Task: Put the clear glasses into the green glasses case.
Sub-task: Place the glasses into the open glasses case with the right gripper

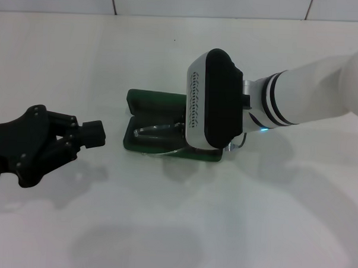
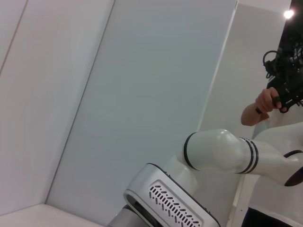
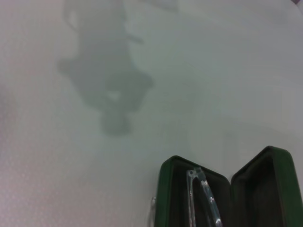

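On the white desk [image 1: 163, 228] the green glasses case [image 1: 145, 122] lies open, the clear glasses [image 3: 202, 198] inside. The right pincer [image 1: 217, 149] hovers over it, grip hidden; the left pincer [image 1: 93, 133] idles apart, state unclear.

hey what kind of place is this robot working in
Probably a robot test or data-collection lab: a bare white table holding only the green glasses case, plain panel walls, and a person gripping a handheld controller nearby.
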